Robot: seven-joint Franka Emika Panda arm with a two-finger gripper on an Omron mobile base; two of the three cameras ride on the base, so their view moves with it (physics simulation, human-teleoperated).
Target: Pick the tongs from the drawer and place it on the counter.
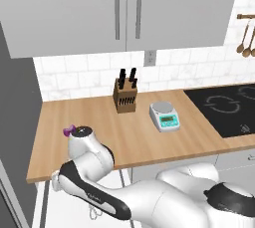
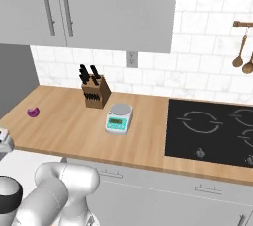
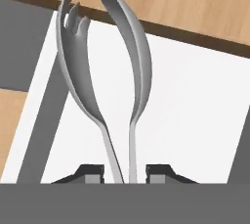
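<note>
Hand view: slim silver-grey metal tongs [image 3: 119,86], fork-tipped blade at 11 o'clock, rounded spoon-shaped blade at 12 o'clock, both narrowing to thin shafts running down to 6 o'clock. Shafts pinched between the two small dark fingertips [image 3: 92,171] of the gripper [image 3: 125,174]; claw clenched on the tongs. Behind the tongs, white interior of the wide shallow drawer [image 3: 195,115], grey rim at 9 o'clock. Light brown wooden butcher-block counter [image 3: 195,3] across the top, from 10 to 2 o'clock, dark thick edge just under it.

Left base view: white arm with dark joints folded low at 6 to 7 o'clock, reaching down below the counter [image 1: 124,127] edge. Small part of the tongs [image 1: 94,214] visible at 7 o'clock beside the dark forearm, too small for detail. On the counter: brown wooden knife block [image 1: 124,95] with black handles at 12 o'clock near the white tiled wall, small white kitchen scale [image 1: 165,115] with teal display just to its 4 o'clock, small purple object [image 1: 68,131] at 9 o'clock near the arm's elbow. Black glass cooktop [image 1: 226,107] at 3 o'clock. Brown wooden spoons [image 1: 246,43] hanging at 2 o'clock. Grey upper cabinets [image 1: 124,8] with bar handles at 12 o'clock.

Right base view: same counter [image 2: 69,126], knife block [image 2: 95,93] at 10 o'clock, scale [image 2: 119,118] near centre, purple object [image 2: 33,112] at 9 o'clock, well apart from the block. Cooktop [image 2: 212,131] at 3 o'clock, spoons [image 2: 242,55] at 2 o'clock. Arm at 7 o'clock.
</note>
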